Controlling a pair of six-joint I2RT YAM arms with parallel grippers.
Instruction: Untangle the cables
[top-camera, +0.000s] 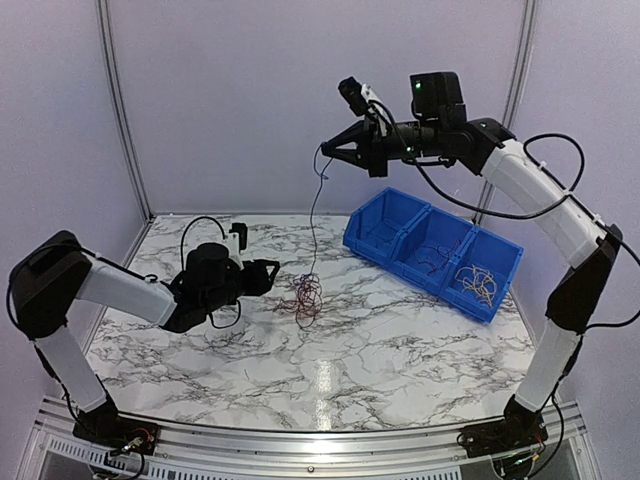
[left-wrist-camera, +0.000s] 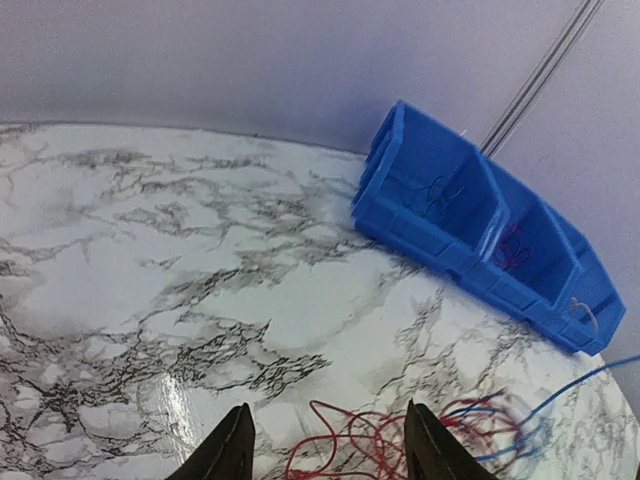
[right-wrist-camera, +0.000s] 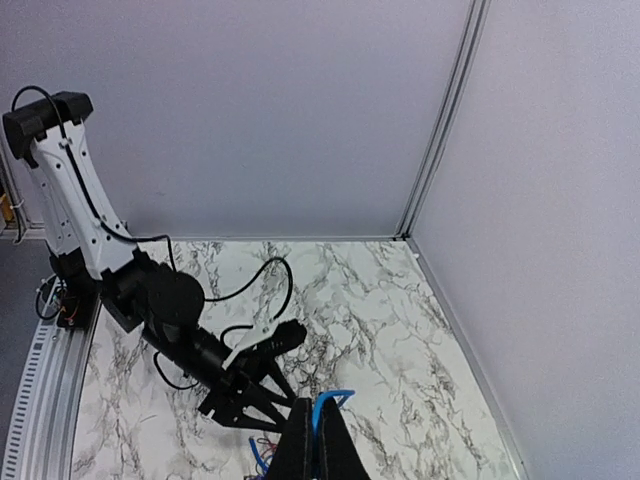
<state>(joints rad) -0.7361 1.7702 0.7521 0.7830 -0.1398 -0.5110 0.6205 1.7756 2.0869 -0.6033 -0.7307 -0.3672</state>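
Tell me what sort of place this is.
Probably a robot test cell in a lab: a marble-look table walled by plain panels, a left arm and right arm bolted at its edge, plus a blue bin and tangled cables.

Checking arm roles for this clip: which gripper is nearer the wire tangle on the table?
Left. The left gripper sits low beside the tangle, jaws open; the right gripper is high above, pinching a blue cable rising from it.
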